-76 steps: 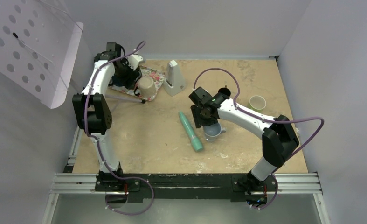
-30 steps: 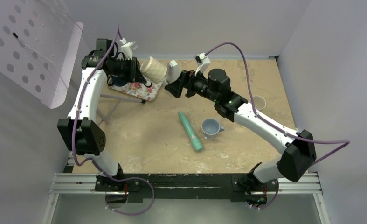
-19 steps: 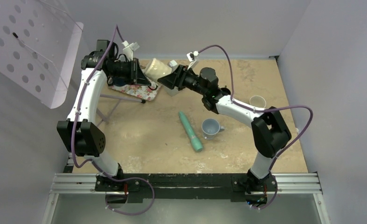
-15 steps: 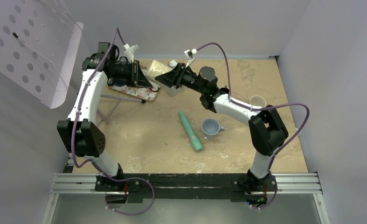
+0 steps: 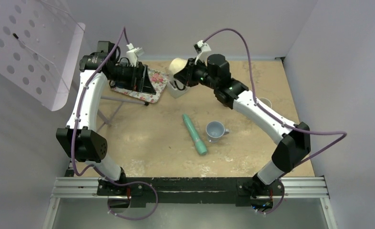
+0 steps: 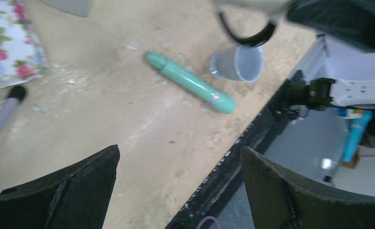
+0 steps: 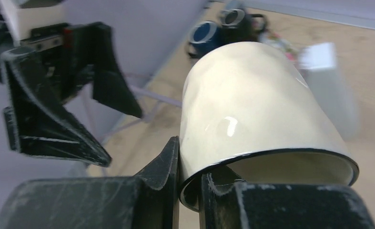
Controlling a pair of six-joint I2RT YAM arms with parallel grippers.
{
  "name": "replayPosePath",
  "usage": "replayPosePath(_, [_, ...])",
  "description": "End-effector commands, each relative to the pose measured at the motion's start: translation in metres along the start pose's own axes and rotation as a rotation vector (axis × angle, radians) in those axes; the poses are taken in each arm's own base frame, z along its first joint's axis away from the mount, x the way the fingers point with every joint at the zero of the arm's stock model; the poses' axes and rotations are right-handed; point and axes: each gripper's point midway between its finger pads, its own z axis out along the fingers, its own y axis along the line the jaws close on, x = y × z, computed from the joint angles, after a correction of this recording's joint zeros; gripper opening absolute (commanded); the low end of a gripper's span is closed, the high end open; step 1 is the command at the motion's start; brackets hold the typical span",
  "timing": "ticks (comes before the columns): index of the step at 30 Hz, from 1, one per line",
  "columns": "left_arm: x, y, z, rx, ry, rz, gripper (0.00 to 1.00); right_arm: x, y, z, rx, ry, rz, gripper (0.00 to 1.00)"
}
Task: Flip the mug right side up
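**Right claw (image 5: pixel 185 72) pinching the mug (image 7: pixel 252 109) by its rim in mid-air: roll it, then set it down**

- Worktop (image 5: pixel 142 143): best landing spot looks like the middle stretch. Keep off the far edge, it's crowded.
- Floral tray (image 5: pixel 159 78): sits in the far left corner with other cups on it. Don't go back there.
- White wedge stand (image 5: pixel 175 90): at the far edge, directly below the mug in the top view. Translate toward the near edge before descending or the mug clips it.
- Mug: held aloft over the far edge, left of centre. It lies roughly on its side, mouth toward the right wrist and base toward the left arm. My read: not upright yet. Roll the wrist until the mouth faces up, and do the roll high, before lowering.
- Teal tube (image 5: pixel 195 134) and grey cup (image 5: pixel 215 130): mid-worktop, just beside each other. Land left of the tube.
- Left claw (image 6: pixel 179 150): jaws wide, nothing in them, near the mug on its left side. Back it off toward the left edge so the roll has room.
- Fingers (image 7: pixel 161 167): one outside the wall, one inside, so the contact is thin and on glazed ceramic. Slip risk during the roll, so go slow with no jerks. Release only once the base sits flat.
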Motion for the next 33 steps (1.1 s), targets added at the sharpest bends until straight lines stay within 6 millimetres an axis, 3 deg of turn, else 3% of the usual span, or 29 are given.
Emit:
replayPosePath(1, [-0.017,0.039,-0.020,-0.275,-0.031,0.121,1.00,-0.048,-0.052,-0.068,0.446,0.064,-0.240,0.00])
replayPosePath(6, [-0.020,0.070,-0.027,-0.431,-0.010,0.133,1.00,-0.049,-0.116,-0.160,0.879,0.207,-0.211,0.00])
replayPosePath(10, [-0.015,0.079,-0.023,-0.447,0.012,0.121,1.00,-0.037,-0.157,-0.231,1.050,0.246,-0.098,0.00])
replayPosePath(14, [-0.012,0.082,-0.019,-0.439,0.023,0.111,1.00,-0.044,-0.199,-0.302,1.237,0.174,-0.025,0.00])
replayPosePath(16, [-0.012,0.082,-0.018,-0.436,0.023,0.114,1.00,-0.048,-0.223,-0.332,1.309,0.139,0.016,0.00])
replayPosePath(18, [-0.011,0.083,-0.018,-0.436,0.026,0.116,1.00,-0.048,-0.244,-0.349,1.346,0.137,0.035,0.00])
replayPosePath(21, [-0.008,0.084,-0.017,-0.436,0.036,0.120,1.00,-0.060,-0.271,-0.354,1.365,0.116,0.018,0.00])
replayPosePath(27, [-0.001,0.085,-0.013,-0.430,0.053,0.105,1.00,-0.098,-0.324,-0.308,1.294,0.140,-0.039,0.00])
replayPosePath(33, [0.008,0.088,-0.014,-0.447,0.075,0.097,1.00,-0.089,-0.396,-0.279,1.332,0.219,-0.041,0.00])
